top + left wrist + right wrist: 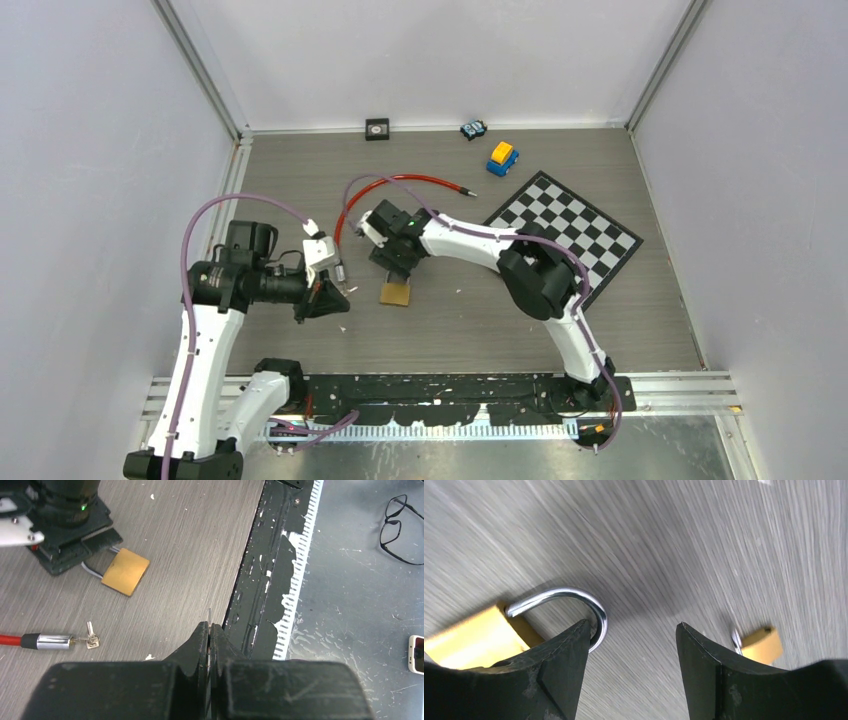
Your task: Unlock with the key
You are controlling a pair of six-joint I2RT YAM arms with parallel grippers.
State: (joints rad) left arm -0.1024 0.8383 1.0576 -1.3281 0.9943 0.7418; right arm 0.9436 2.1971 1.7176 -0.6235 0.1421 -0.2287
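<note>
A brass padlock (396,293) lies mid-table, and it shows again in the left wrist view as the padlock (125,571). My right gripper (398,268) hangs just behind it, over its silver shackle (574,596). In its own view the right gripper (631,625) is open, the left fingertip against the shackle's bend and bare table between the fingers. My left gripper (210,625) is shut on a thin metal blade (209,614), seemingly the key seen edge-on. It hovers left of the padlock as the left gripper (338,293). Small silver keys (91,640) hang at a red cable's metal end (55,641).
The red cable (400,180) loops behind the right gripper. A chessboard (565,235) lies to the right; a blue-yellow toy car (503,157), a small dark toy (473,129) and a black square (377,128) sit near the back wall. A small brass piece (764,645) shows beside the right finger.
</note>
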